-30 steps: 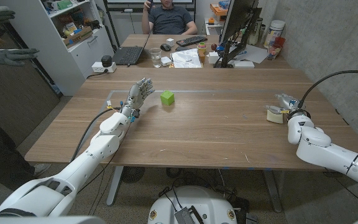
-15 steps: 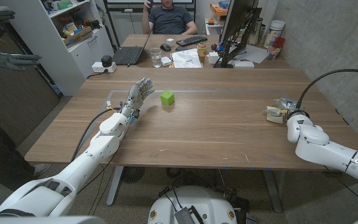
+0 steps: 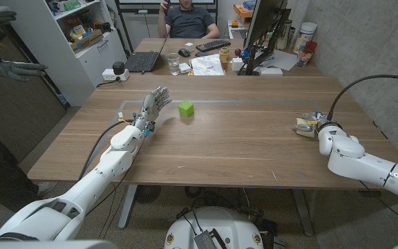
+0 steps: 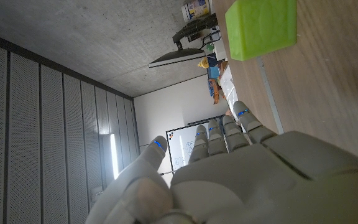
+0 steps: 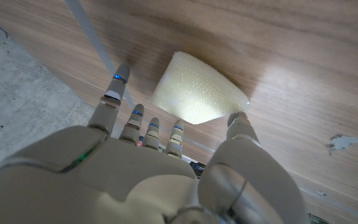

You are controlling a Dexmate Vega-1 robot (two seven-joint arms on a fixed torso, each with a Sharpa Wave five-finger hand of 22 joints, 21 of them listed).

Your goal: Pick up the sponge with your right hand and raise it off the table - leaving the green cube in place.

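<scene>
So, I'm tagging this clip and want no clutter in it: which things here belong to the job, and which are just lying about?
Job:
- sponge
- right hand, fingers around the sponge
- green cube, to stay put

Lying about:
- left hand, holding nothing
- laptop
- keyboard
- glass

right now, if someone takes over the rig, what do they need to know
Right hand: over the sponge near the table's right edge, fingers spread around it, thumb tip at its edge; no firm grip visible.
Left hand: open, holding nothing, fingers apart, beside the green cube without touching it.
Done: right hand is at the sponge.
Left: close the fingers on the sponge and raise it off the table. Leave the cube where it is.
</scene>
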